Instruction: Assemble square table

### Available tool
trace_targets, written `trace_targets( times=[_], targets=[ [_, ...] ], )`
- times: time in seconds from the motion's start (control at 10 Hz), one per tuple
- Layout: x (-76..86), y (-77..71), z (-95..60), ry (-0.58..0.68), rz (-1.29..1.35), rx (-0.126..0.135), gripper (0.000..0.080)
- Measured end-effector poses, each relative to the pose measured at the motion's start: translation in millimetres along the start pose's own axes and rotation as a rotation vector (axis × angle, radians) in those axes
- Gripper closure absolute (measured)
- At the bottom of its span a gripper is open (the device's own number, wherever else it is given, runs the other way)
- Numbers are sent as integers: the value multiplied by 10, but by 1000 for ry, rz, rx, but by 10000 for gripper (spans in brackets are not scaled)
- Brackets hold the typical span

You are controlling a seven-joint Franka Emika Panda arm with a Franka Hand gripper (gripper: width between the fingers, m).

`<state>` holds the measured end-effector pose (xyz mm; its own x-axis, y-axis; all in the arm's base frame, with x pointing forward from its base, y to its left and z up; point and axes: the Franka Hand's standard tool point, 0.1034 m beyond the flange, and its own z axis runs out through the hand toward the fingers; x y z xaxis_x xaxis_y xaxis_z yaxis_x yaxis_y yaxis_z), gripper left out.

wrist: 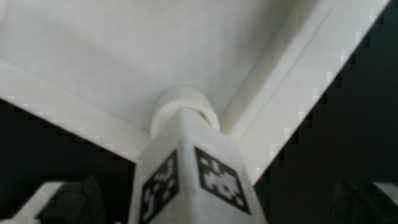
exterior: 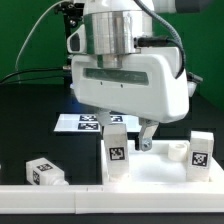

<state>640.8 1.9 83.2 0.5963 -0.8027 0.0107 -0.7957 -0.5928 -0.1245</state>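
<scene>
The white square table slab (exterior: 160, 168) lies flat near the front of the black table. One short white leg (exterior: 115, 152) with black-and-white tags stands upright on the slab's corner on the exterior view's left. In the wrist view that leg (wrist: 192, 175) rises from a round corner socket of the slab (wrist: 160, 50). My gripper (exterior: 126, 134) hangs over this leg, jaws spread wide. One grey finger (exterior: 147, 133) stands clear of the leg, so the leg stands on its own between the open jaws (wrist: 199, 214).
A second tagged leg (exterior: 200, 152) stands at the slab's side on the exterior view's right. A third leg (exterior: 45, 172) lies on the black table at the left. The marker board (exterior: 80, 122) lies behind. A long white rail (exterior: 90, 203) runs along the front.
</scene>
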Motion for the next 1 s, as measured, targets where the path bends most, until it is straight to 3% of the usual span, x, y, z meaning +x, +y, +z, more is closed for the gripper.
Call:
trace_targets(
  times=[0.2,0.4,0.5,0.6,0.7,0.8,1.0],
  targets=[
    [90,27,3,30,-363,12,151],
    [81,11,5,31,-397,17,151],
    [83,14,5,31,-376,17,268],
    [84,15,6,31,-365,17,268],
    [87,23,9,30,-313,16,450],
    [98,45,14,29,-244,14,512],
    [92,76,18,33,56,6,512]
  ],
)
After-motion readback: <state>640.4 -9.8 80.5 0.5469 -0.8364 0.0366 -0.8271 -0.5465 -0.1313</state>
